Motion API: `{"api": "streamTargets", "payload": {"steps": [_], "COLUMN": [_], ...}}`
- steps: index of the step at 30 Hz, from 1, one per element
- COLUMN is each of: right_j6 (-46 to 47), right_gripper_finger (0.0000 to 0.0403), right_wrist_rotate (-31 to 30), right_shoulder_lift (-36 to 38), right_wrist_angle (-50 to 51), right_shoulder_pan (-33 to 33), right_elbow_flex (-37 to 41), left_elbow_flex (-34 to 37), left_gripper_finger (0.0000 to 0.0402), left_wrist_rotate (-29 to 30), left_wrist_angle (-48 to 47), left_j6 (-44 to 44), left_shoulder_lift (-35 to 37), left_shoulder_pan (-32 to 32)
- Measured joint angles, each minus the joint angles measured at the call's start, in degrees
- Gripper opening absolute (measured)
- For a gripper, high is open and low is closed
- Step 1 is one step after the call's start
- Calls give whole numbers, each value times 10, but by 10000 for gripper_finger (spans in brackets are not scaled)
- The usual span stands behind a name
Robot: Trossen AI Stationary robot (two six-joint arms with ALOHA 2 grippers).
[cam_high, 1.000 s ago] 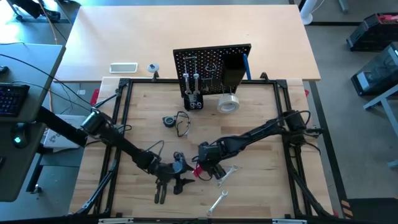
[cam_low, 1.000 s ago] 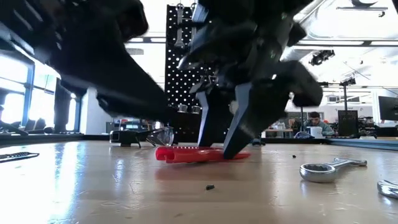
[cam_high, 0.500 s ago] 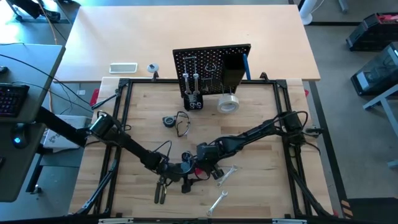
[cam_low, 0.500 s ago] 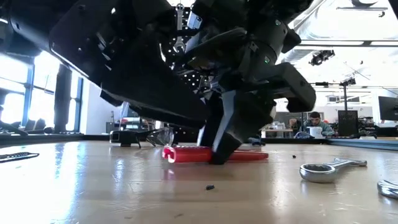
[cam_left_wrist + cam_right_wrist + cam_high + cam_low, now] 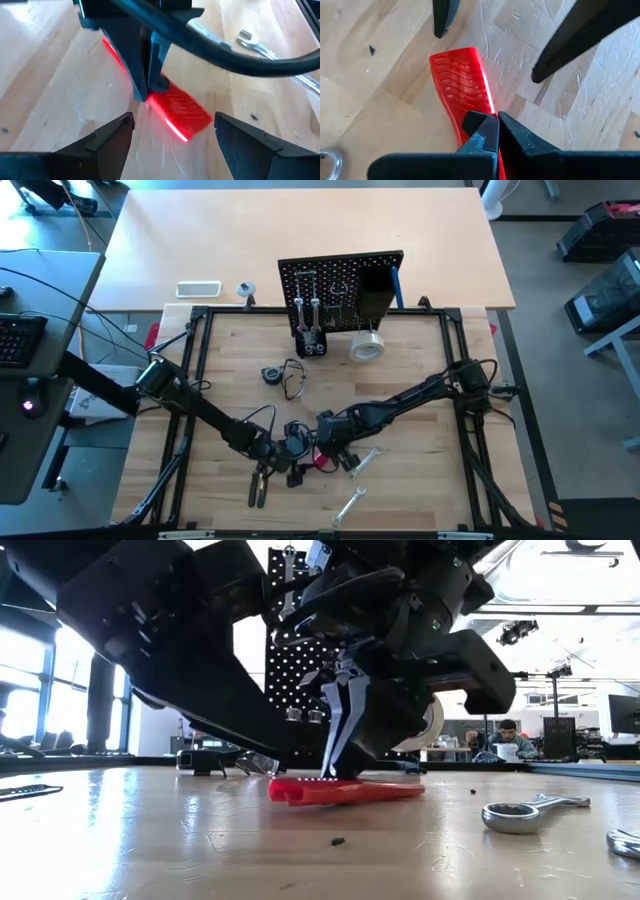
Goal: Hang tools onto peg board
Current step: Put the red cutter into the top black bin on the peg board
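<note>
Two wrenches (image 5: pixel 366 461), one red-handled cutter (image 5: pixel 322 459), one tape roll (image 5: pixel 367 346).

The wooden table (image 5: pixel 420 480) carries the peg board (image 5: pixel 340 290), standing upright at its far edge. A tape roll (image 5: pixel 367 346) hangs on the front of the board. Farther out from the board lie a red-handled cutter (image 5: pixel 340 789), two silver wrenches (image 5: pixel 365 460) (image 5: pixel 347 506) and black-handled pliers (image 5: pixel 259 483).
</note>
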State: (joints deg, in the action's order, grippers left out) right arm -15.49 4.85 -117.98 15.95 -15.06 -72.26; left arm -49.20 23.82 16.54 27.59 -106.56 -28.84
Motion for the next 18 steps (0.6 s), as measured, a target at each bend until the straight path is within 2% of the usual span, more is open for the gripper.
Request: {"api": "streamTargets", "payload": {"steps": [13, 18], "right_j6": [14, 33], "right_gripper_finger": [0, 1], "right_wrist_rotate": [-92, -84], "right_shoulder_lift": [55, 76], "right_wrist_angle": [33, 40], "right_shoulder_pan": [0, 6], "right_elbow_flex": [3, 2], "left_elbow_flex": [0, 0], "left_gripper_finger": [271, 271], "left_wrist_rotate": [-1, 42], "left_wrist_angle": [31, 23], "left_j6": [13, -2], "left_shoulder_lift": [0, 0], "left_shoulder_pan": [1, 2]}}
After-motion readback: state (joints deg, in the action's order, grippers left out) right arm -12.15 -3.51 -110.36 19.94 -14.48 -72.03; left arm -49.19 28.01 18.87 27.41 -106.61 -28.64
